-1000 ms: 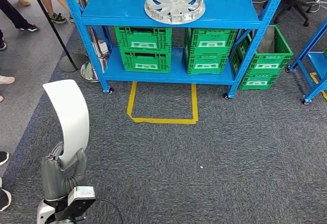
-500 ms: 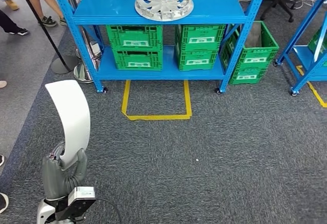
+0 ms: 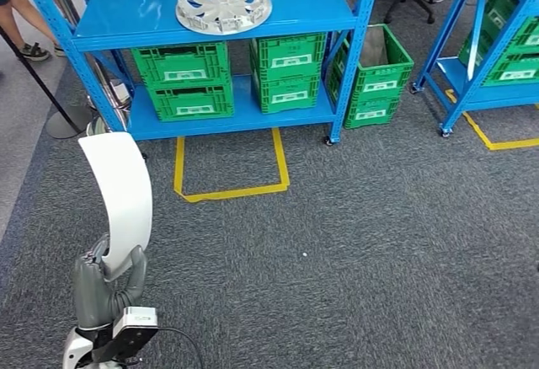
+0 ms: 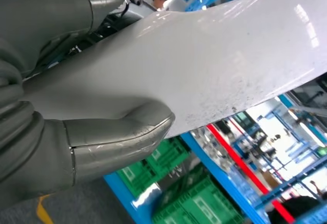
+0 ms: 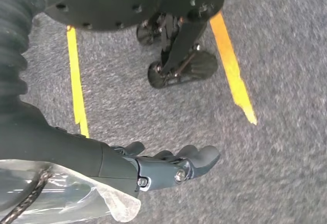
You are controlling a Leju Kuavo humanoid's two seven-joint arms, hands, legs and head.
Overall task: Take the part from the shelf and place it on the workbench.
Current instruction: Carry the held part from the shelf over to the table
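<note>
Grey carpet floor [image 3: 381, 259] marked with yellow tape [image 3: 230, 190], blue shelf [image 3: 210, 15] loaded with green crates [image 3: 184, 78] and a silver wheel cover [image 3: 222, 3], curved white part [image 3: 120, 192] gripped upright by the left hand [image 3: 104, 289], right hand [image 5: 169, 168] hung empty over carpet, fingers loosely extended

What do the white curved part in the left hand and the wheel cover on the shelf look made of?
White curved part: likely painted or moulded plastic, judging by its glossy highlights and thin curved sheet form. Wheel cover: silvery, metallic-looking finish with spoke cut-outs; it may be metal or coated plastic.
</note>
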